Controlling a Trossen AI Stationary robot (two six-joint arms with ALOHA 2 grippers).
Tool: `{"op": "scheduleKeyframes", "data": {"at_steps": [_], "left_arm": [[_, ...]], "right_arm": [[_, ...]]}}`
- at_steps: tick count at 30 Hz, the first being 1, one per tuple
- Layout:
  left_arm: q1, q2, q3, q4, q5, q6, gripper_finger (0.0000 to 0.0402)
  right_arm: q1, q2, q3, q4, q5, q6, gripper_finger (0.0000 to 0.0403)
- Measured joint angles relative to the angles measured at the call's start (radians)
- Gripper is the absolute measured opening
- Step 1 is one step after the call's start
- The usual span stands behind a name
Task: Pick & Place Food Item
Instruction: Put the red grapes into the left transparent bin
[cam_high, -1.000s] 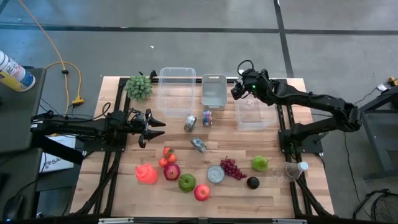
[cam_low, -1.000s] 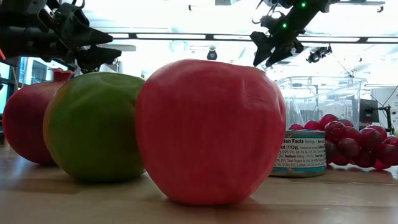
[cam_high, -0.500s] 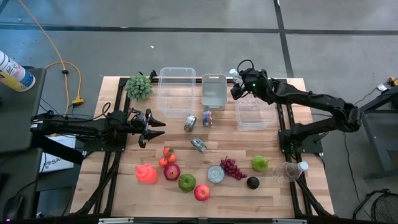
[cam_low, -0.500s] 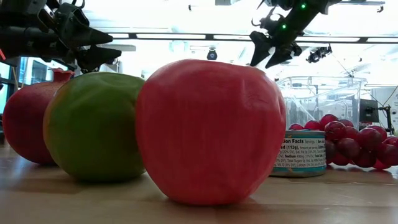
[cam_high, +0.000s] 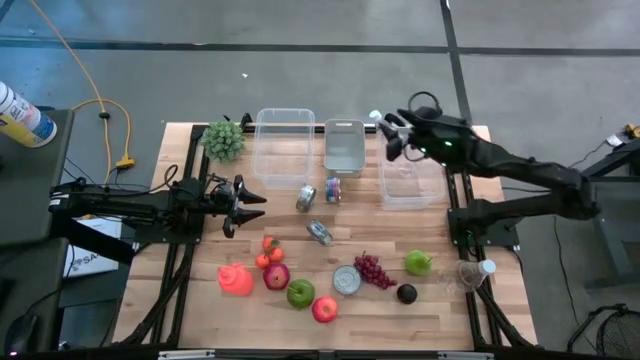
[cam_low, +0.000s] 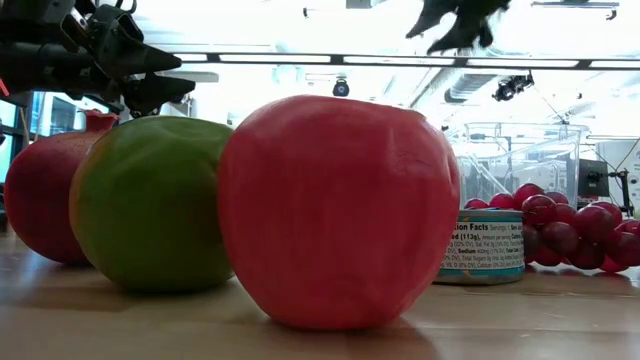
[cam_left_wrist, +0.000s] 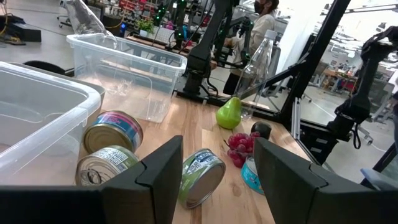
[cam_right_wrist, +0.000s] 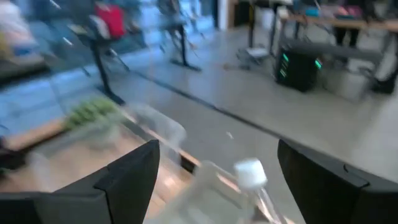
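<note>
While the right end effector (cam_high: 392, 133) hovers spread and empty above the clear bin (cam_high: 405, 185), the left end effector (cam_high: 248, 202) waits half-open, and fruit like the pear (cam_high: 418, 262) remains on the counter (cam_high: 440, 310), unplaced.

Bins (cam_high: 285, 145) at table's (cam_high: 440, 310) back edge, fruit (cam_high: 300, 293) in front.
</note>
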Motion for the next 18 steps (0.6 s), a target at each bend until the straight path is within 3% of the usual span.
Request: {"op": "scheduleKeyframes", "data": {"at_steps": [7,18], "left_arm": [[0.0,0.0,0.0,0.0,0.0,-0.001,0.0191],[0.0,0.0,0.0,0.0,0.0,-0.002,0.0191]], "right_arm": [[0.215,-0.093,0.0,0.129,-0.045,-0.13,0.0315],[0.48,-0.031,0.0,0.131,-0.109,-0.211,0.0315]]}}
